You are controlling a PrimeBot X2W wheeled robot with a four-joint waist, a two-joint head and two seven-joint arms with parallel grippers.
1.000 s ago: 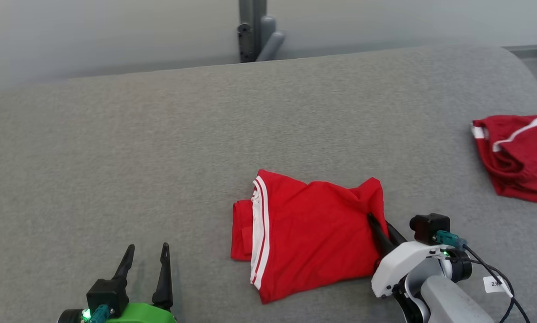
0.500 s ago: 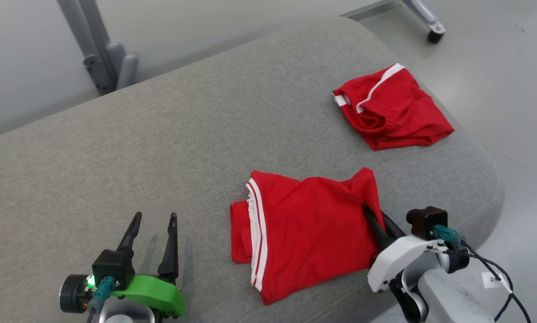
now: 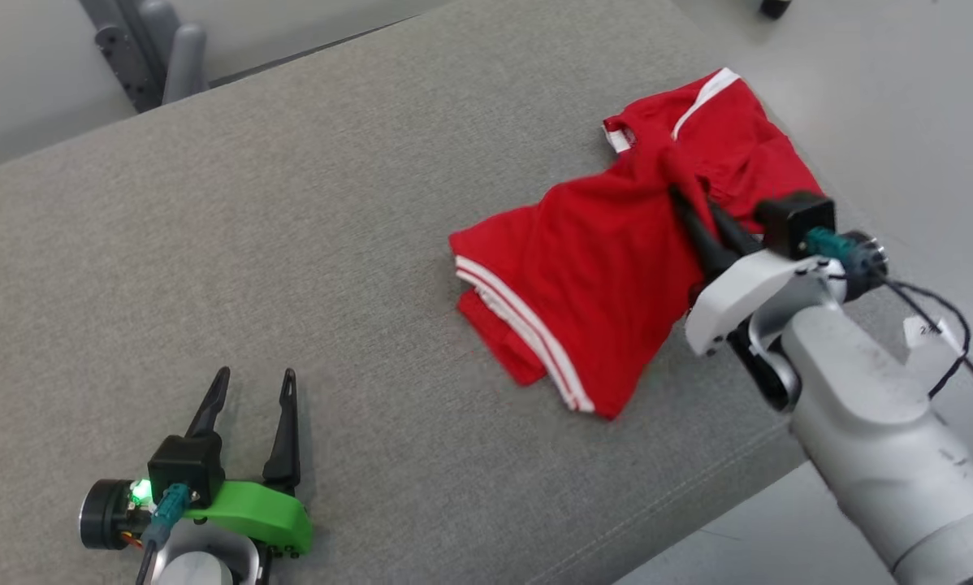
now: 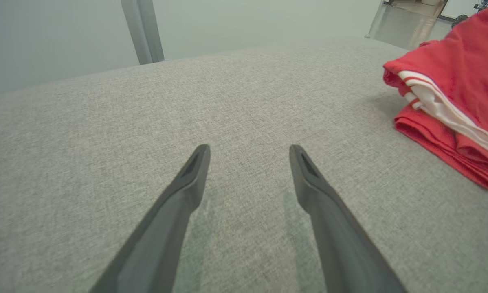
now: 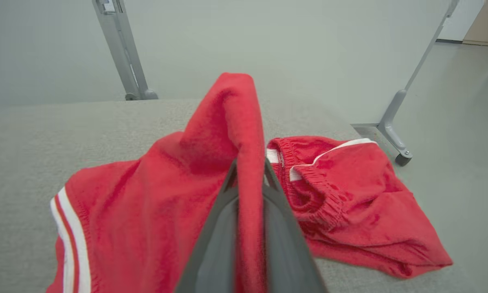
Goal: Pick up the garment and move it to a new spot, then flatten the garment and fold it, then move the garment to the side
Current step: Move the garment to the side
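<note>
Grey fabric worktop (image 3: 291,203): red shorts (image 3: 584,268) look folded, right hand (image 3: 692,199) clamped on their corner for the sideways move, left hand (image 3: 256,374) splayed, empty.

Left pincer (image 3: 257,371) wide, right pincer (image 3: 692,203) tight

I see the garment (image 3: 584,284) lying on the tabletop (image 3: 291,203), right of centre, its far right corner lifted and pinched in my right end effector (image 3: 688,200). A second garment (image 3: 746,138) lies just behind and to the right of it, near the tabletop's far right corner. My left end effector (image 3: 256,372) sits at the near left over bare tabletop, well apart from both. A post (image 3: 141,49) stands behind the far left edge.
</note>
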